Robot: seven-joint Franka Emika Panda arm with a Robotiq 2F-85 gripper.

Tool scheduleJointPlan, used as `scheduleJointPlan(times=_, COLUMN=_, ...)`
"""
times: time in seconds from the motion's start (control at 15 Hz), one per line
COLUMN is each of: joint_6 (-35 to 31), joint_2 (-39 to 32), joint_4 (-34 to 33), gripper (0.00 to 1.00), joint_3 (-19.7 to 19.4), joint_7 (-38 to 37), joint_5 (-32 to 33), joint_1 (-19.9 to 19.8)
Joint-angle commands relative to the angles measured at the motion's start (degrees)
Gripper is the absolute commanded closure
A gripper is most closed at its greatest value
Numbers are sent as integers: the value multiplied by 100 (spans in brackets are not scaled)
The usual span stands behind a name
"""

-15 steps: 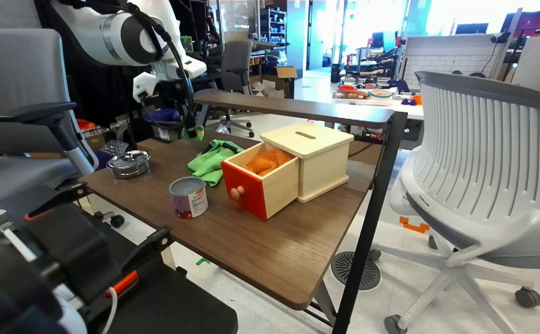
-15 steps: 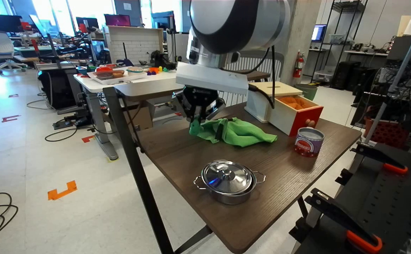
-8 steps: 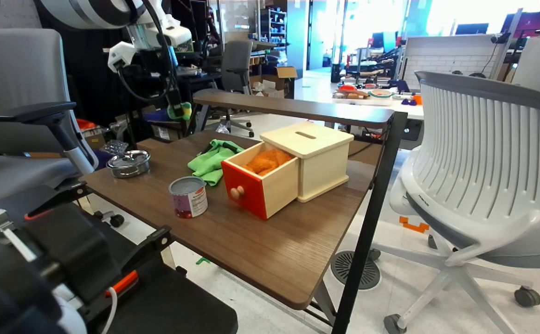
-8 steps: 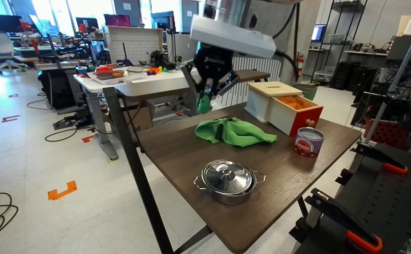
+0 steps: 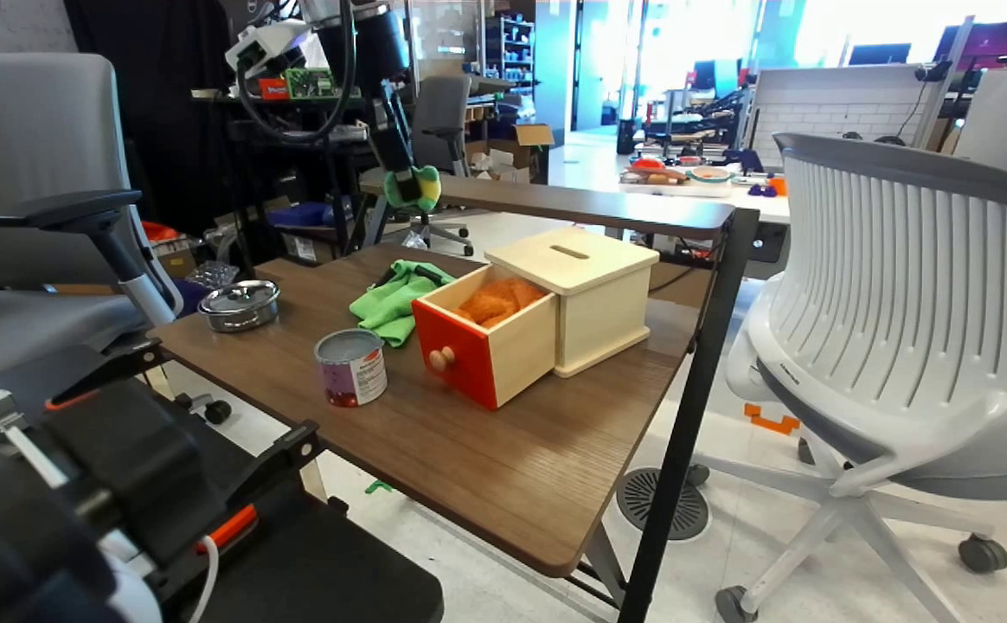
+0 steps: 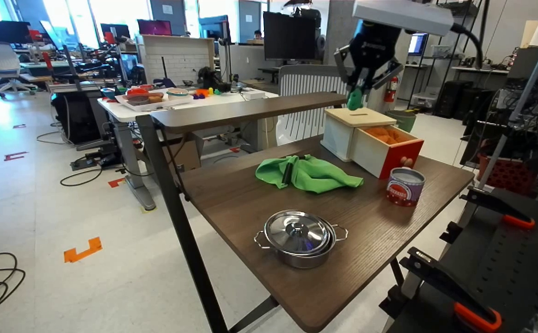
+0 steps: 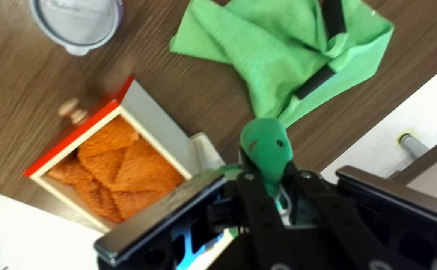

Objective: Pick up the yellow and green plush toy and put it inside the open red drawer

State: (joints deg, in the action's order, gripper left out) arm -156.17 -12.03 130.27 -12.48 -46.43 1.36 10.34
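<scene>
My gripper (image 7: 268, 162) is shut on the green and yellow plush toy (image 7: 266, 138), whose green head with a dark eye sticks out past the fingertips. The toy hangs in the air in both exterior views (image 5: 428, 187) (image 6: 355, 99). The red drawer (image 5: 469, 374) stands pulled open from the pale wooden box (image 5: 605, 303); its red front also shows in an exterior view (image 6: 397, 158). In the wrist view the open drawer (image 7: 76, 135) lies to the left of the gripper and toy. An orange cloth (image 7: 128, 168) fills much of the drawer.
A green cloth with black straps (image 6: 317, 175) lies on the brown table (image 6: 361, 231) beside the box. A can (image 6: 405, 187) stands before the drawer front. A lidded steel pot (image 6: 299, 238) stands nearer the table's edge. A raised shelf (image 6: 250, 108) runs behind the box.
My gripper has risen from beside the green cloth with the toy held in it, then moved across toward the wooden box. The drawer, can, pot and cloth have not moved.
</scene>
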Motion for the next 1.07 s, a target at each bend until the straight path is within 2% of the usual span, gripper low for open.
scheduleJointPlan(times=0.0, joint_6=246, joint_2=199, joint_4=171, gripper=96, joint_3=-15, joint_7=-123, joint_5=181, joint_1=-473)
scheduleJointPlan(times=0.53, joint_6=246, joint_2=-224, joint_4=35, gripper=96, joint_3=-139, joint_7=-443, joint_5=261, joint_1=-960)
scheduleJointPlan(times=1.0, joint_6=177, joint_2=-921, joint_4=-259, gripper=96, joint_3=-155, joint_7=-545, joint_5=143, joint_1=-919)
